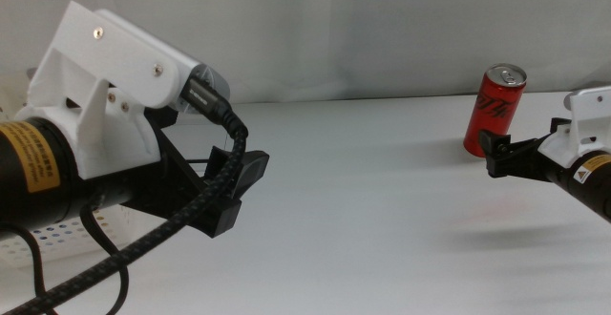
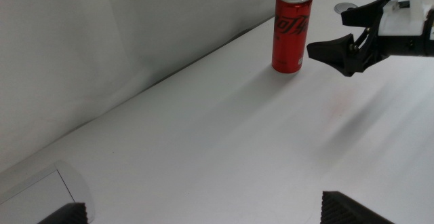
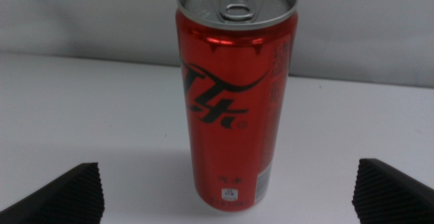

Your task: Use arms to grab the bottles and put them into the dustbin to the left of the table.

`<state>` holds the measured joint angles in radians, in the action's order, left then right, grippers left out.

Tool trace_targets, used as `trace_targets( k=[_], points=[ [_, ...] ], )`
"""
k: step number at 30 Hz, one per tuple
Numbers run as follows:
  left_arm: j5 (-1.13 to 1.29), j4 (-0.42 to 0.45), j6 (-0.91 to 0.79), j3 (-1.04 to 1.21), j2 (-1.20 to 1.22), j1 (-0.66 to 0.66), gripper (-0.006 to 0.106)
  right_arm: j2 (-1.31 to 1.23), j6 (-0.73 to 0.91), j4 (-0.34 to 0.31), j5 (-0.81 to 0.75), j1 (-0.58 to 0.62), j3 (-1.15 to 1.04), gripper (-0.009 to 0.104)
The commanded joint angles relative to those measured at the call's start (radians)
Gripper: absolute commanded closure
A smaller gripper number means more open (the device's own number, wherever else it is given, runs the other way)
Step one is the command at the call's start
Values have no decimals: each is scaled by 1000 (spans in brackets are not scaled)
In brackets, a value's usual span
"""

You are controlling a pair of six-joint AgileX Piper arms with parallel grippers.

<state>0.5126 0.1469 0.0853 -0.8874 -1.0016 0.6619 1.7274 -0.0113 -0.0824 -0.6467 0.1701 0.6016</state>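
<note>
A slim red can (image 1: 495,110) stands upright on the white table (image 1: 382,210) at the far right. My right gripper (image 1: 494,155) is open just in front of the can, apart from it. In the right wrist view the can (image 3: 234,95) stands midway between the two dark fingertips (image 3: 61,193), a little beyond them. The left wrist view shows the can (image 2: 291,30) with the right gripper (image 2: 330,34) beside it. My left gripper (image 1: 234,196) hovers open and empty at the left, over the table's edge. The white perforated dustbin (image 1: 67,237) shows below the left arm.
A white wall (image 1: 334,29) backs the table behind the can. A grey inset plate (image 2: 34,193) lies in the tabletop near the left gripper. The left arm's thick braided cable (image 1: 143,248) hangs across the lower left.
</note>
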Motion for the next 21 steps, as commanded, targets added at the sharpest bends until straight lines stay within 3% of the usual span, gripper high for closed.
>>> trace_targets(
  k=[1, 21],
  points=[
    [-17, 1, 8, 4, 1, 6, 12, 35, 11, 5, -77, -1, 6, -8],
    [-15, 1, 8, 4, 1, 6, 12, 219, -57, -11, -94, -1, 198, -6]
  ],
)
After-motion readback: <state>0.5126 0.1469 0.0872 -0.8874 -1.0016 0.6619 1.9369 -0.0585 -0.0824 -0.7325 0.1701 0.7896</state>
